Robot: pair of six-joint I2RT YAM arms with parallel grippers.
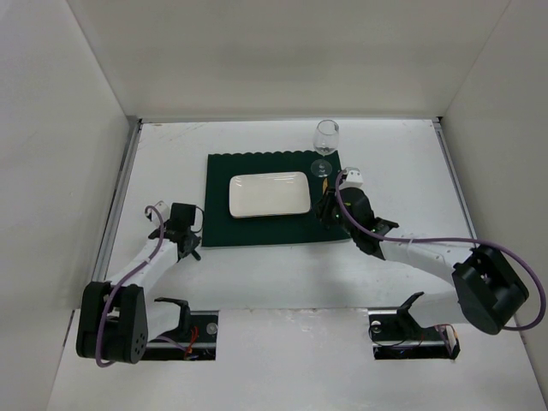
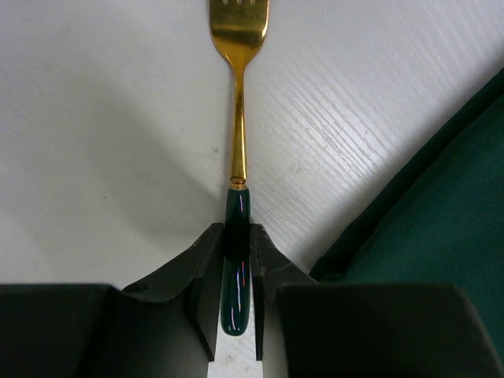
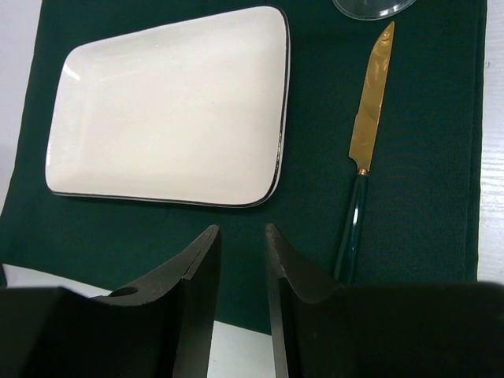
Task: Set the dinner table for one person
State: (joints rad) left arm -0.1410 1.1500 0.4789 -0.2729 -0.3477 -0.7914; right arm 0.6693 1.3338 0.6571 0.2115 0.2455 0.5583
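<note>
The dinner table [image 1: 257,282] is a matte white surface. On it lies a dark green placemat [image 1: 223,223] bearing a white rectangular plate [image 1: 269,194]. My left gripper [image 2: 236,236] sits just left of the placemat [image 2: 441,236], shut on the dark green handle of a gold fork [image 2: 238,118]. The fork lies flat on the table [image 2: 94,118], tines pointing away. My right gripper [image 3: 241,232] hovers open over the placemat's near right edge [image 3: 425,157] with nothing between its fingers. The plate [image 3: 169,110] lies to its left, and a gold knife [image 3: 366,126] with a green handle is to its right.
A clear wine glass [image 1: 326,137] stands at the placemat's far right corner, its base [image 3: 370,6] just beyond the knife tip. Thin metal rails run along the table's left [image 1: 120,197] and right sides. White walls enclose the back and sides.
</note>
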